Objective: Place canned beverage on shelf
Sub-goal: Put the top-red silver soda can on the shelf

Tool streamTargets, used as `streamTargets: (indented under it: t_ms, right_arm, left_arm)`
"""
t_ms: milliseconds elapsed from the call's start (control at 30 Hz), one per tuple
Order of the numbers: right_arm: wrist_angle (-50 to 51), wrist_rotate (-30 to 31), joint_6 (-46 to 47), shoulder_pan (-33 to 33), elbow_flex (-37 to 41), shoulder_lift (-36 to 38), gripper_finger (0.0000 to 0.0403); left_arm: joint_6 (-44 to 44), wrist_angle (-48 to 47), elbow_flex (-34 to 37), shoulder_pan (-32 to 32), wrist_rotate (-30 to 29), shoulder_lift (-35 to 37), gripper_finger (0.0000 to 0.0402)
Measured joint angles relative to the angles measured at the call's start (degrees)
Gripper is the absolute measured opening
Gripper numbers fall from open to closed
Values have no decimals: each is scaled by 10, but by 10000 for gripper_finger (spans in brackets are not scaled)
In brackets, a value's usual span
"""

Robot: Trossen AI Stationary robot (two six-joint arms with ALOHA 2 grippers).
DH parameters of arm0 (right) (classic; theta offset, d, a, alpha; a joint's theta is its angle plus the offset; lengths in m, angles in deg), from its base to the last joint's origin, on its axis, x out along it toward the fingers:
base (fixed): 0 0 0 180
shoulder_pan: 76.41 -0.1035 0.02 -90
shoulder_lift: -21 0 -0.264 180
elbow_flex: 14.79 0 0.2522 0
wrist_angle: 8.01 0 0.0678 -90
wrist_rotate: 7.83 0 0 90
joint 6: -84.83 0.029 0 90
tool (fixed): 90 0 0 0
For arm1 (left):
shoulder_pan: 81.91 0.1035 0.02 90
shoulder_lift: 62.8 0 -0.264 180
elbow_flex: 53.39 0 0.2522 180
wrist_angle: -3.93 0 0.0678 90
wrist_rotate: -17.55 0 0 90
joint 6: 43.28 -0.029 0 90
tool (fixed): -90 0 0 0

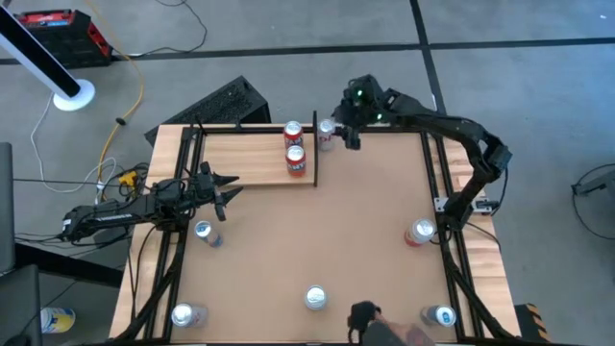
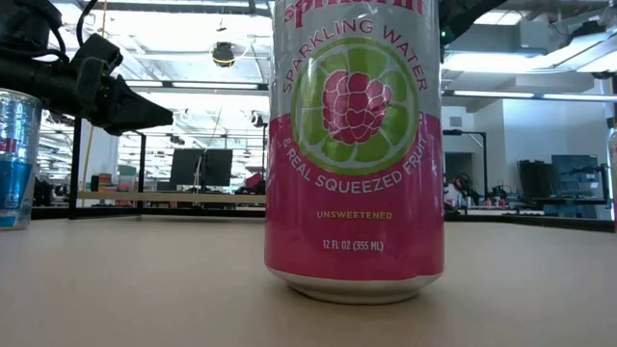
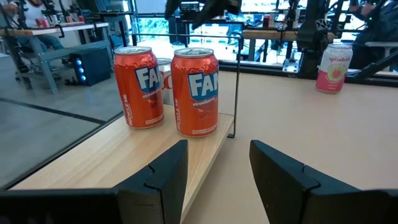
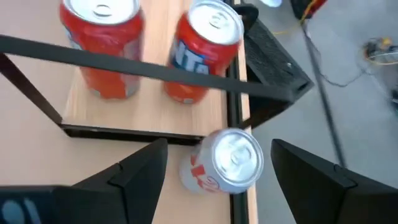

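Pink-and-silver aluminium can (image 2: pixel 354 145) close to the low camera: "SPARKLING WATER", "& REAL SQUEEZED FRUIT", "UNSWEETENED", "12 FL OZ (355 ML)". Two orange-red aluminium cans (image 3: pixel 194 92) on the pale wooden shelf (image 3: pixel 124 155): partial "FA", "strawberry"

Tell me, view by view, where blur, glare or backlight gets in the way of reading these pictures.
Low view: the pink sparkling water can fills the frame, bright ceiling lights behind it wash out the room. Right wrist view: motion blur softens the shelf rail and the silver-topped can. Left wrist view: sharp on the two orange cans, the windows beyond are overexposed. High view: evenly lit.
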Motion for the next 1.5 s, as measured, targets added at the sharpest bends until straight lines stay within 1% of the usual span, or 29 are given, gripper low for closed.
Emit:
streamTargets:
  t_ms: [167, 300, 400, 500, 567, 633, 833, 1167, 1300, 1500]
  right_arm:
    - [18, -90, 30, 67, -50, -44, 311]
    - [44, -119, 35, 79, -97, -93, 311]
    - [47, -106, 42, 74, -122, -127, 311]
    - [55, -47, 42, 66, -142, -151, 311]
    - [78, -28, 42, 61, -149, -160, 311]
    - [97, -29, 39, 56, -149, -162, 311]
    - [91, -32, 38, 40, -151, -159, 321]
    - [89, -51, 38, 40, -150, -160, 348]
    - [93, -82, 38, 47, -145, -160, 350]
    - [72, -84, 38, 48, -138, -160, 350]
  left_arm:
    - [-3, 0, 0, 0, -1, 0, 158]
    - [-26, 0, 0, 0, -1, 0, 158]
    - [-28, 0, 0, 0, -1, 0, 158]
    - [-28, 0, 0, 0, -1, 0, 158]
    - [-24, 0, 0, 0, -1, 0, 158]
    - [-17, 0, 0, 0, -1, 0, 158]
    - [-12, 0, 0, 0, 0, 0, 158]
    - [-14, 0, 0, 0, 0, 0, 158]
    - [-13, 0, 0, 0, 0, 0, 158]
    - [-15, 0, 0, 0, 0, 0, 158]
